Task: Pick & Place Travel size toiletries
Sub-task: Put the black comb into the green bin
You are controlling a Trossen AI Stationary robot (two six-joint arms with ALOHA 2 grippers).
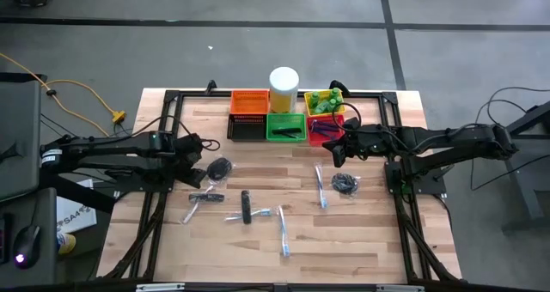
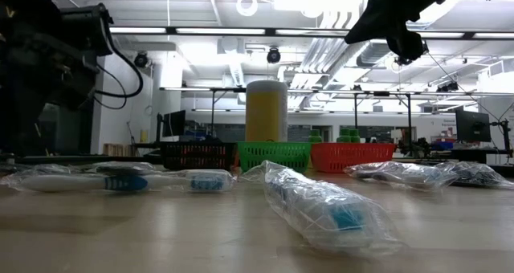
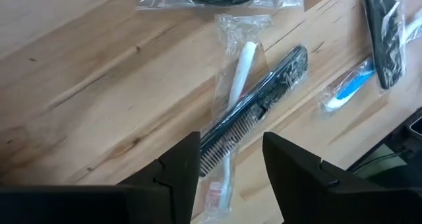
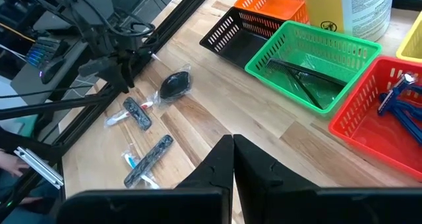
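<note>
Wrapped toiletries lie flat on the wooden table [image 1: 361, 240]. A black comb [image 3: 257, 102] rests crossed over a white toothbrush [image 3: 239, 69], below and ahead of my open left gripper [image 3: 231, 178], whose fingers stand over it without touching. A dark oval item in clear wrap lies beside that gripper [image 1: 196, 159]. More toothbrushes [image 1: 284, 232] and a second comb [image 1: 247, 206] lie toward the near edge, and another dark wrapped item at the right. My right gripper [image 4: 233, 155] hangs shut and empty above the table near the red basket [image 1: 325, 130].
Orange [image 1: 249, 101], black [image 1: 247, 127], green [image 1: 286, 126], yellow [image 1: 324, 101] and red baskets stand in a block at the far edge, around a tall white cylinder [image 1: 284, 88]. Combs [image 4: 297, 79] lie in the green basket, razors [image 4: 395, 102] in the red.
</note>
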